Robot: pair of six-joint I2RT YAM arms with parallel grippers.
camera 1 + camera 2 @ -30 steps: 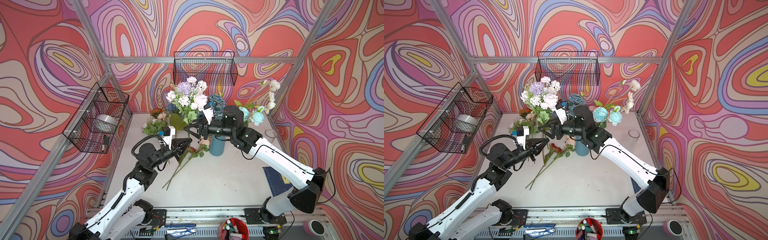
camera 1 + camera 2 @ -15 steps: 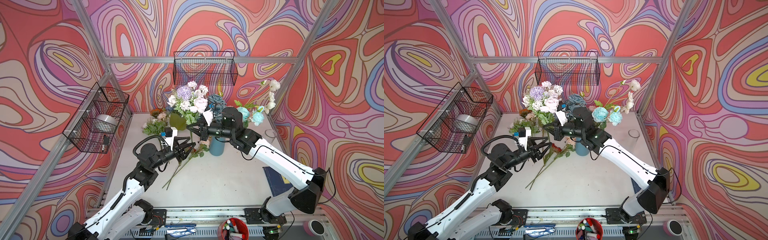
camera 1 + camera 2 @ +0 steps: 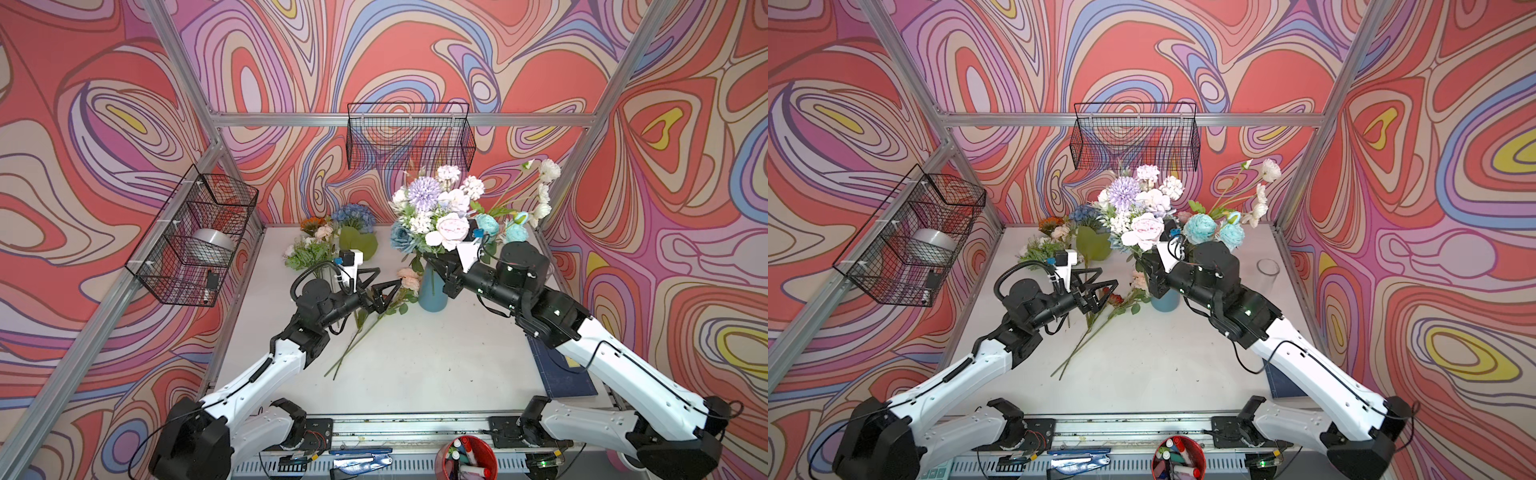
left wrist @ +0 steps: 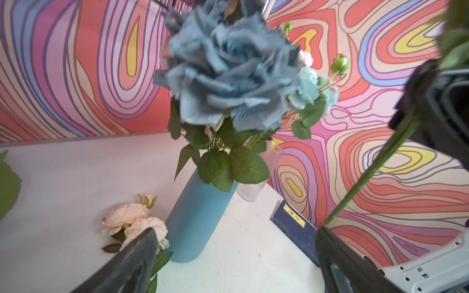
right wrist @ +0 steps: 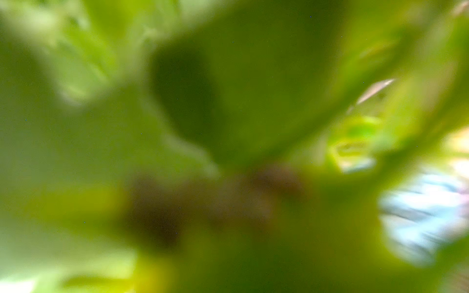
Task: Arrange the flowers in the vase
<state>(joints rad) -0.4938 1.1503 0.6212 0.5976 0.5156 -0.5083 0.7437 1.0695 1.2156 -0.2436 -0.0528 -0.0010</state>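
Observation:
A blue vase (image 3: 432, 293) (image 3: 1165, 302) (image 4: 195, 223) stands mid-table holding a dusty blue rose (image 4: 228, 71), teal roses (image 3: 486, 224) and white blooms (image 3: 544, 195). My right gripper (image 3: 434, 262) (image 3: 1145, 264) is shut on the green stem (image 4: 375, 167) of a bunch of pink, lilac and white flowers (image 3: 440, 208) (image 3: 1142, 208), held above and just in front of the vase; the stem hangs outside it. My left gripper (image 3: 388, 277) (image 3: 1108, 277) (image 4: 236, 256) is open and empty, left of the vase. Peach roses (image 3: 409, 278) (image 4: 132, 220) and a red daisy (image 3: 1116, 298) lie beneath it. Blurred leaves fill the right wrist view.
A blue hydrangea (image 3: 353, 216), an orange sunflower (image 3: 311, 224) and greenery lie at the back left. A clear glass (image 3: 1266, 274) stands right of the vase, with a dark blue book (image 3: 561, 370) nearer the front. Wire baskets (image 3: 409, 137) (image 3: 195, 237) hang on the walls.
My left gripper opened and let go of the bunch's stem. My right gripper shut on the stem and carried the bunch right, over the vase.

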